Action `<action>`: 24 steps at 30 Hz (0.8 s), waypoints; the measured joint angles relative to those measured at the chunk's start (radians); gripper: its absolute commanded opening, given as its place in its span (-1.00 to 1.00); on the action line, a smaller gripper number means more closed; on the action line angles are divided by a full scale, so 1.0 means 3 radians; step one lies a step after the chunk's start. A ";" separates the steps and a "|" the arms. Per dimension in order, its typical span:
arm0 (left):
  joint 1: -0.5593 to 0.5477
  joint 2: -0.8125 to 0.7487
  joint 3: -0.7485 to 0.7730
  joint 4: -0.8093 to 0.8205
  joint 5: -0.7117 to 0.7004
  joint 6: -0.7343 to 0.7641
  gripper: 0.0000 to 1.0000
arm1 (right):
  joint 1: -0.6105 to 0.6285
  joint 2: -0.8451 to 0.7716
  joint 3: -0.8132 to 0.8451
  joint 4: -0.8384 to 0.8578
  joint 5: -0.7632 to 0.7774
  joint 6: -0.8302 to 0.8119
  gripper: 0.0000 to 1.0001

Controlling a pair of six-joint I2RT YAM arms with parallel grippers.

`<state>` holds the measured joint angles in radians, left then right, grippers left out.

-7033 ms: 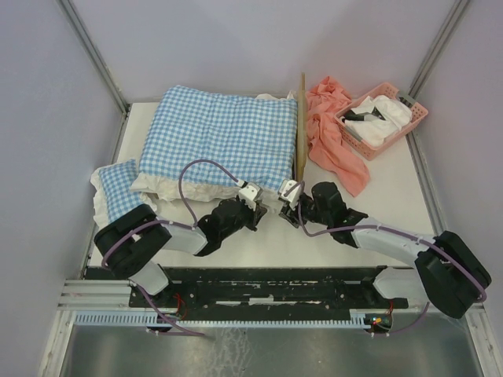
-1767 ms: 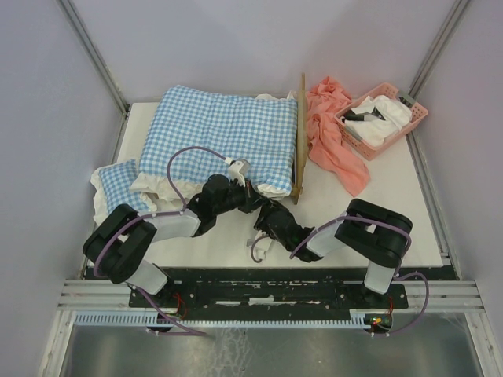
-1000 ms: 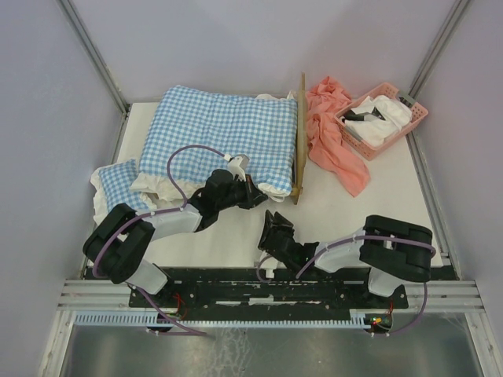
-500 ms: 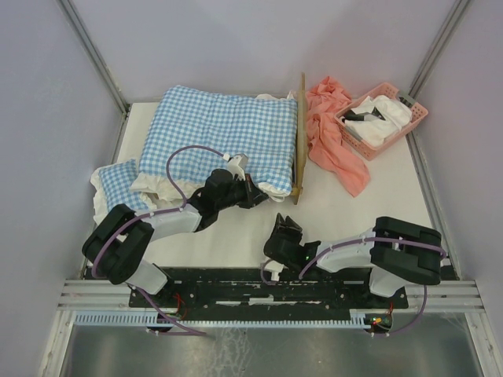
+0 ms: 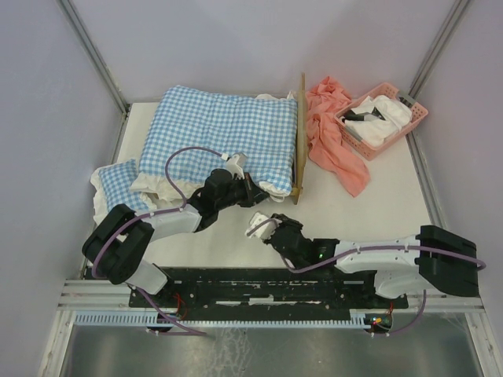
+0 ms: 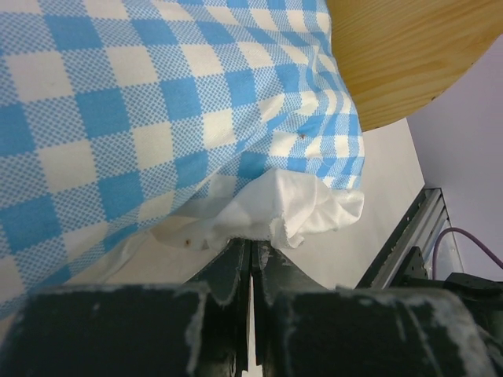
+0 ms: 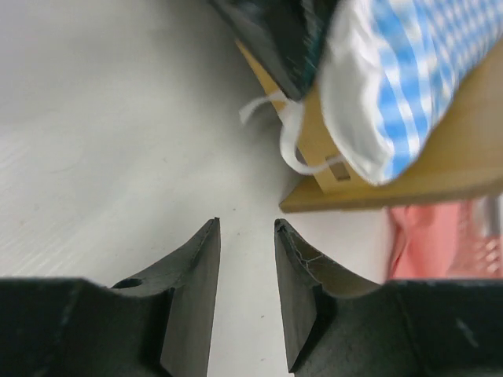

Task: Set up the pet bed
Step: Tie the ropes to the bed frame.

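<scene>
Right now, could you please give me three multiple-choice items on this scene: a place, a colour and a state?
1. Where is the basket? A near left; B far right; C near middle.
2. What colour is the cloth beside the headboard? A green; B black; C pink.
3. How is the right tool? A open, empty; B shut on the cloth; C shut on the basket.
B: it sits far right. C: it looks pink. A: its jaws stand apart around nothing.
</scene>
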<state>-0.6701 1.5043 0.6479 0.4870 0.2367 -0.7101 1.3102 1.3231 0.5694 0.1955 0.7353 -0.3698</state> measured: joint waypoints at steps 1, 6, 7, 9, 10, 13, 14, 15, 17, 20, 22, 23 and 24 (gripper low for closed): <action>0.0000 0.0000 -0.0001 0.0006 0.0000 -0.0018 -0.95 | -0.0072 -0.0048 -0.0052 -0.0005 0.0023 0.0338 -0.16; 0.0000 0.0000 -0.0009 0.0058 -0.0019 -0.0140 -0.95 | -0.0632 -0.0423 -0.0422 0.0226 -0.0243 0.1420 -0.03; 0.0000 0.0000 -0.0018 0.0072 -0.0033 -0.0164 -0.95 | -0.0682 -0.0469 -0.0523 0.0340 -0.0273 0.1546 0.02; 0.0000 0.0000 -0.0033 0.0088 -0.0066 -0.0214 -0.95 | -0.0768 -0.0463 -0.0732 0.0604 -0.0371 0.1815 0.08; 0.0001 0.0000 -0.0039 0.0095 -0.0075 -0.0234 -0.95 | -0.0807 -0.0401 -0.0791 0.0699 -0.0420 0.1923 0.08; 0.0001 -0.0014 -0.0065 0.0108 -0.0102 -0.0289 -0.95 | -0.0902 -0.0074 -0.0805 0.0977 -0.0539 0.2159 0.08; 0.0001 -0.0025 -0.0071 0.0104 -0.0120 -0.0298 -0.95 | -0.0919 0.0033 -0.0800 0.1088 -0.0562 0.2214 0.09; 0.0001 -0.0034 -0.0075 0.0102 -0.0137 -0.0304 -0.95 | -0.0932 0.0155 -0.0788 0.1208 -0.0589 0.2257 0.11; 0.0001 -0.0057 -0.0079 0.0099 -0.0172 -0.0319 -0.95 | -0.0936 0.0500 -0.0746 0.1579 -0.0621 0.2317 0.12; 0.0004 -0.0103 -0.0084 0.0081 -0.0187 -0.0340 -0.95 | -0.0936 0.1005 -0.0657 0.2127 -0.0618 0.2318 0.14; 0.0004 -0.0132 -0.0089 0.0066 -0.0200 -0.0348 -0.95 | -0.0936 0.1308 -0.0595 0.2482 -0.0617 0.2285 0.15; 0.0004 -0.0149 -0.0094 0.0056 -0.0209 -0.0352 -0.95 | -0.0936 0.1475 -0.0565 0.2708 -0.0604 0.2257 0.17; 0.0004 -0.0168 -0.0097 0.0047 -0.0226 -0.0355 -0.95 | -0.0936 0.1575 -0.0546 0.2850 -0.0587 0.2233 0.19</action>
<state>-0.6689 1.4540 0.6189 0.5011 0.1688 -0.8165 1.0294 1.7958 0.4057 1.0504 0.5591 0.3000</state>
